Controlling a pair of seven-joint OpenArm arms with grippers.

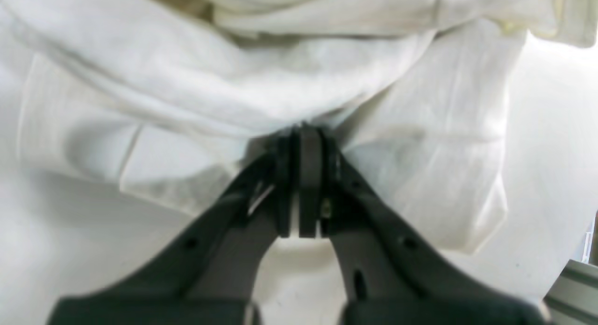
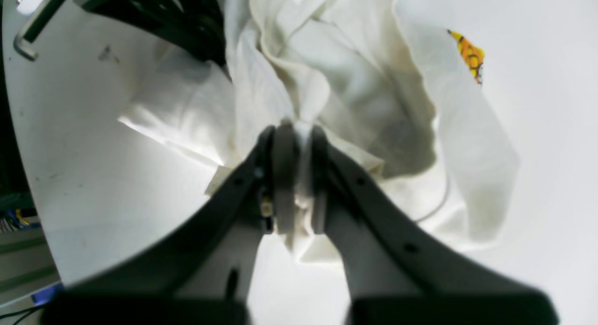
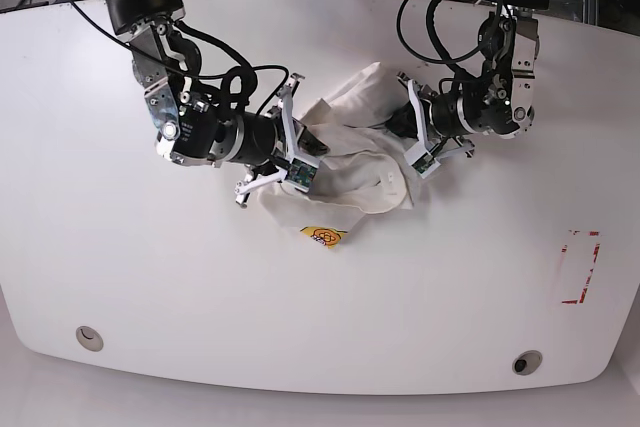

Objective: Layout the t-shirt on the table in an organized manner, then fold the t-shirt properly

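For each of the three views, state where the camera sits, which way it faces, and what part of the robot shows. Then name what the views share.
Left wrist: rides behind the left gripper, looking along its shut jaws into the bunched white t-shirt.
Right wrist: rides behind the right gripper, facing its jaws pinching cloth, with an orange print showing and the other arm at top left.
Base: sits high, looking down on the table, both arms and the crumpled shirt.
Shared: all three show the t-shirt on the table; the orange print appears in right wrist and base.

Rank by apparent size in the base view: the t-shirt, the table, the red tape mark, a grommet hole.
1. table
2. t-shirt
3. red tape mark
4. grommet hole, which looks about the same size as the other hole
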